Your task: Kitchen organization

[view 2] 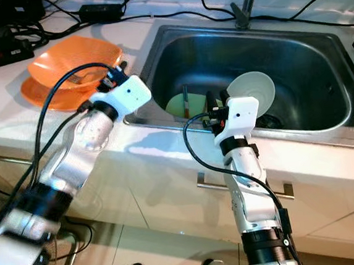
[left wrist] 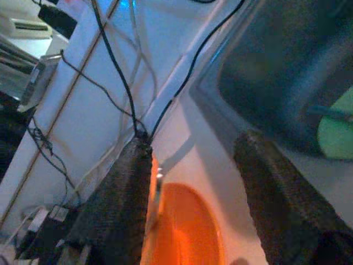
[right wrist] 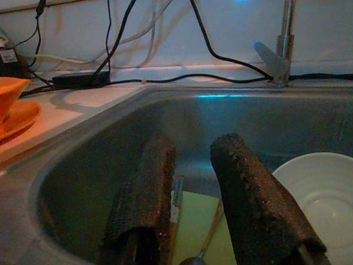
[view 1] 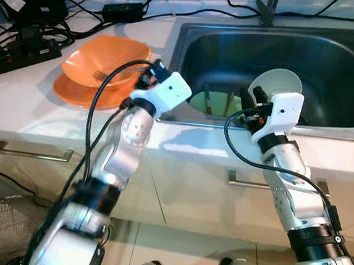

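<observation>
**Grippers at sink, nothing held**

Left gripper (view 1: 151,72) hovers beside the orange bowl (view 1: 105,60) on the counter (view 1: 20,115), fingers spread, empty. Right gripper (view 1: 252,98) hangs over the sink (view 1: 337,87), fingers apart, above the green plate (view 2: 178,105) with 2 utensils; white bowl (view 1: 276,86) alongside.

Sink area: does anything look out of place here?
Yes. Black cables and a power strip lie on the counter right beside the sink, odd near water. A white bowl leans tilted inside.
</observation>
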